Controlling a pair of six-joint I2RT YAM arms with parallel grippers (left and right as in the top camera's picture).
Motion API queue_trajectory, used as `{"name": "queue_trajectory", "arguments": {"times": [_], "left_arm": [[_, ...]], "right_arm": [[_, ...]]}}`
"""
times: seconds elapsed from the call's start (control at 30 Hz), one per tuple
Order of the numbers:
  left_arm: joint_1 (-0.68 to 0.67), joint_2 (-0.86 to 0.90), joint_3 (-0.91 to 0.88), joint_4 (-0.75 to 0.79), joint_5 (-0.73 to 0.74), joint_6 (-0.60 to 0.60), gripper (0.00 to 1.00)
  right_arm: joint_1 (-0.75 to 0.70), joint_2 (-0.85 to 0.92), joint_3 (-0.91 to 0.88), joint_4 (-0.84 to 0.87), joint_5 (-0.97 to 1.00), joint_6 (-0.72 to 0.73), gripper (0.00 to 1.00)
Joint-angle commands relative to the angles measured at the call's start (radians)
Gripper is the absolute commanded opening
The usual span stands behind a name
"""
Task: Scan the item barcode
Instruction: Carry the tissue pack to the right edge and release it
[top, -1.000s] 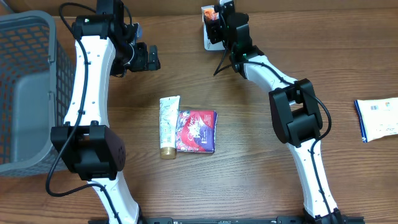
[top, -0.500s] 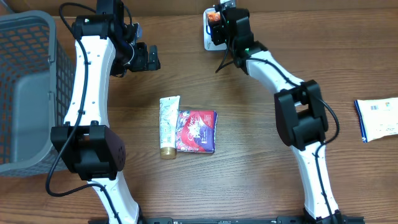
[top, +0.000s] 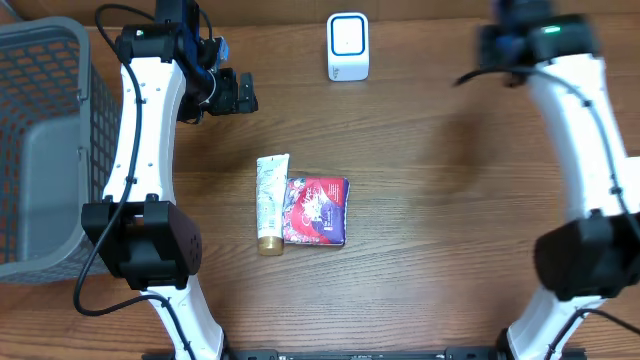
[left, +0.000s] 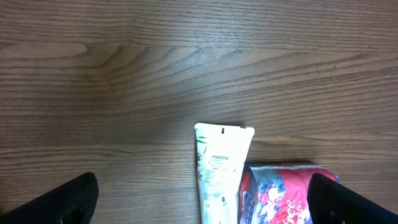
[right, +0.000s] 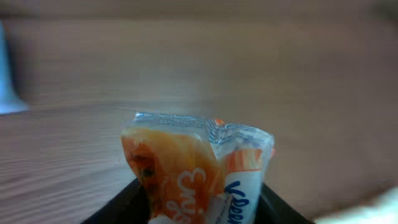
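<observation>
Wood table (top: 420, 250): tube (top: 270, 203) and pouch (top: 316, 210) lay nearest. Left gripper (top: 228, 92) hung wide open, empty. Right gripper (top: 512, 42) pinched the packet (right: 196, 177), well right of the scanner (top: 347, 47); I judged a shallow pinch could drop it or mask the barcode.

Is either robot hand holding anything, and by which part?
The right gripper pinches an orange Kleenex packet by its lower end, crimped seal sticking out; the left gripper holds nothing.

Left gripper (top: 238, 93) spread wide, hovering; right gripper (right: 199, 208), blurred overhead, seemingly clamping a packet (right: 186, 162)
</observation>
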Motion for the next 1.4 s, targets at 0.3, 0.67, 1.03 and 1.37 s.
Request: {"name": "queue_trajectory", "arguments": {"times": [0.3, 0.67, 1.03, 1.37], "left_arm": [[0.004, -0.016, 0.014, 0.001, -0.005, 0.023, 1.0], [0.004, -0.016, 0.014, 0.001, -0.005, 0.023, 1.0], [0.004, -0.016, 0.014, 0.001, -0.005, 0.023, 1.0], [0.004, -0.016, 0.014, 0.001, -0.005, 0.023, 1.0]], "right_arm": [[-0.594, 0.191, -0.222, 0.032, -0.232, 0.101, 0.69], [-0.709, -0.013, -0.026, -0.092, -0.589, 0.164, 1.0], [-0.229, -0.233, 0.022, -0.301, -0.668, 0.148, 1.0], [0.093, -0.228, -0.521, 0.031, -1.121, 0.043, 1.0]]}}
